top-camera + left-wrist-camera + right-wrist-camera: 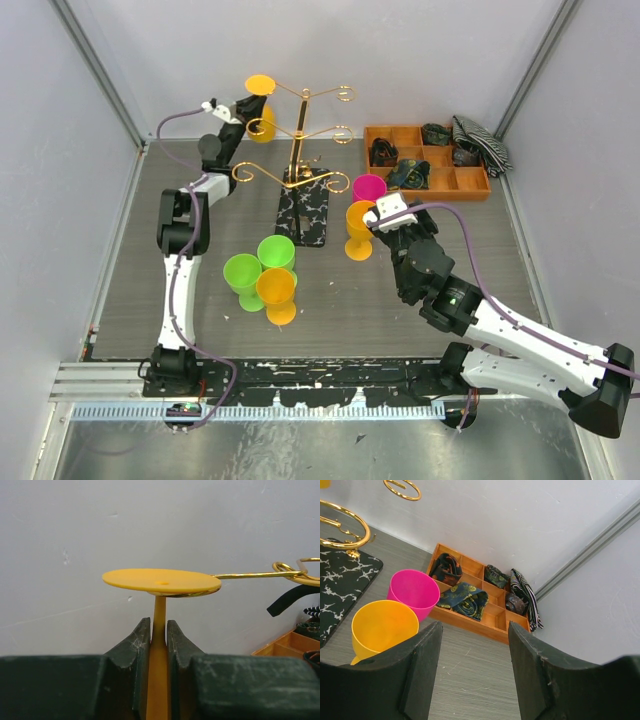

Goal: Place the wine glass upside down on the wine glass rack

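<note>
The left end effector (159, 630) is pinched on the stem of an upturned orange wine glass (161, 581), whose foot is uppermost and touches a curled arm of the gold wine glass rack (300, 130). The right end effector (475, 630) is partly open and holds nothing. There are six glasses in all: three orange, two green and one pink. The worktop (400, 300) is dark grey, and the walls are pale.

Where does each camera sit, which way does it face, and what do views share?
Top external: above, behind the robot, looking down on table and wine glass rack; left arm, right arm show.
Left wrist: on that arm, faces the back wall; left hand shut on an upside-down orange wine glass stem.
Right wrist: on that arm, faces the far right corner, pink glass, compartment tray; right hand open.
Shared: the rack shows in all three.
</note>
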Action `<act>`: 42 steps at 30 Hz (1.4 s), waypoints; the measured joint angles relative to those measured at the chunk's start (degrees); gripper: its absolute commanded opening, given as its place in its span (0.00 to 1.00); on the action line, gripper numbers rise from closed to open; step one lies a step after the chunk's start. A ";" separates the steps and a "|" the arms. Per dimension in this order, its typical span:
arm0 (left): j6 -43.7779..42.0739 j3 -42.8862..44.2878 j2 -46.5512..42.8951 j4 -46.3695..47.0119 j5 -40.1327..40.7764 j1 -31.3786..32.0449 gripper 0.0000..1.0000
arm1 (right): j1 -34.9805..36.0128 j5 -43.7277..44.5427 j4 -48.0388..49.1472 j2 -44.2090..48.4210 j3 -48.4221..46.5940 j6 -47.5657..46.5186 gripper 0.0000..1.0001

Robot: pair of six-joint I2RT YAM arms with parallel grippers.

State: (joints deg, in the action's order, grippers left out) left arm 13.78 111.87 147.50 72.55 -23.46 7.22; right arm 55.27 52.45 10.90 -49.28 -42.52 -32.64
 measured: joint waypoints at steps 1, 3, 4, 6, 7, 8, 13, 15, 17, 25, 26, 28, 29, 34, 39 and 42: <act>0.17 -0.96 -0.39 0.83 0.00 0.00 0.08 | 0.00 0.00 -0.04 0.00 0.00 0.00 0.61; 0.52 -2.34 -0.85 2.29 0.00 0.00 0.08 | 0.00 0.00 -0.15 -0.02 0.00 0.00 0.61; 0.90 -3.06 -1.03 3.13 0.02 0.00 0.08 | 0.00 0.04 -0.15 -0.13 0.00 0.00 0.61; 1.33 -4.57 -1.38 4.85 0.02 0.00 0.07 | 0.00 0.07 -0.22 -0.44 0.00 0.00 0.61; 1.46 -5.07 -1.51 5.44 0.02 0.00 0.07 | 0.00 0.15 -0.22 -0.66 0.02 0.00 0.61; 1.57 -5.62 -1.66 6.08 0.00 0.00 0.07 | 0.00 0.20 -0.22 -0.76 0.07 0.00 0.60; 2.03 -7.10 -2.56 7.56 -0.28 0.07 0.06 | -0.35 0.22 -0.24 -1.01 0.44 0.00 0.61; 2.16 -7.48 -2.71 7.93 -0.46 0.20 0.06 | -0.50 0.22 -0.24 -1.03 0.52 0.00 0.60; 2.23 -7.72 -2.82 8.17 -0.63 0.48 0.07 | -0.63 0.22 -0.22 -1.03 0.63 0.00 0.61; 2.40 -7.69 -2.82 8.15 -1.27 1.70 0.10 | -0.74 0.20 -0.22 -1.42 1.18 0.28 0.61; 2.38 -7.61 -2.82 8.09 -1.27 1.86 0.12 | -0.76 0.20 -0.22 -1.46 1.18 0.33 0.61; 2.38 -7.28 -2.82 7.82 -1.29 2.08 0.28 | -1.01 0.20 -0.20 -1.62 1.18 0.44 0.61; 2.36 -6.93 -2.82 7.34 -1.40 2.16 0.37 | -1.09 0.13 -0.20 -1.75 1.18 0.46 0.61; 2.14 -5.62 -2.51 4.76 -2.10 2.32 0.65 | -1.40 -0.07 -0.20 -2.01 1.20 0.96 0.61; 1.01 -5.53 -1.70 2.95 -2.14 2.56 0.75 | -1.68 -0.46 -0.17 -2.29 1.31 1.60 0.61; 0.76 -6.51 -1.73 3.50 -2.12 2.58 0.78 | -1.77 -0.79 -0.13 -2.91 1.31 1.88 0.61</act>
State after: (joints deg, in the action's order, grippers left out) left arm 14.55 105.36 145.77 76.05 -25.58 9.80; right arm 53.49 51.66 10.76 -52.18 -41.21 -30.76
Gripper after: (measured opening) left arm 0.753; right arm 0.607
